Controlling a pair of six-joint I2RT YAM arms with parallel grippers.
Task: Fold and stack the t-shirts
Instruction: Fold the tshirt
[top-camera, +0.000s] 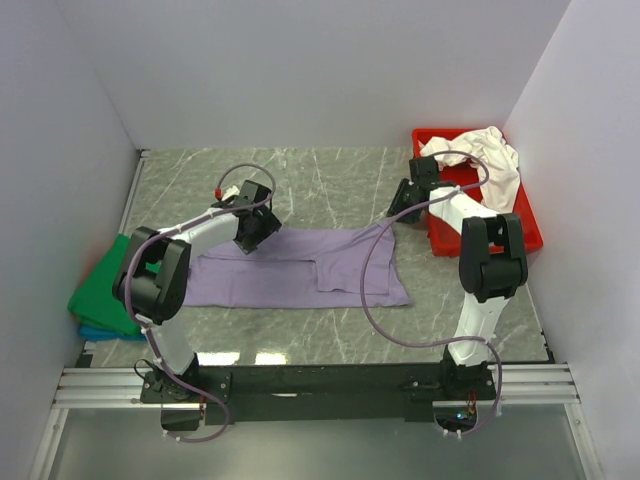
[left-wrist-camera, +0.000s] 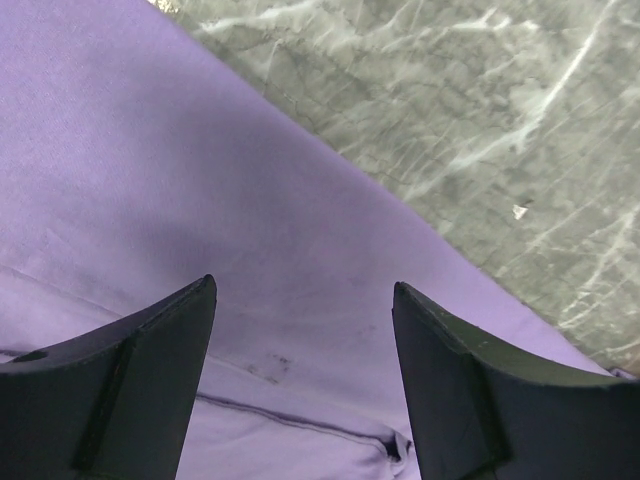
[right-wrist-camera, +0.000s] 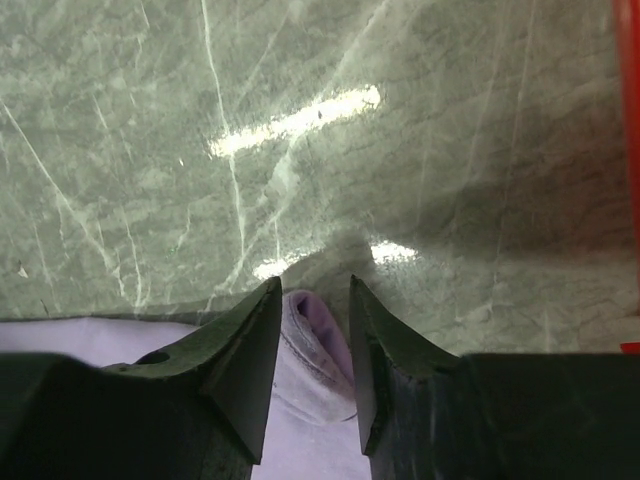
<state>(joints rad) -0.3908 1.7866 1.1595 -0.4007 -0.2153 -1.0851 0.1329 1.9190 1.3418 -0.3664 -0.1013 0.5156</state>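
Top external showed the lavender shirt (top-camera: 300, 270) flat on the tabletop (top-camera: 330, 180), mid-fold. Left hand (left-wrist-camera: 303, 290) hung spread above it; right hand (right-wrist-camera: 315, 288) straddled its corner, grip unclear. Next: pinch, lift.

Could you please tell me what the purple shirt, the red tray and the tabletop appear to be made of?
Purple shirt: soft matte cloth, likely cotton; it shows stitched hems and lies limp. Red tray: rigid, probably plastic, judging by its straight moulded rim. Tabletop: grey-green marble-look slab, polished; white veins and light glare, possibly laminate.
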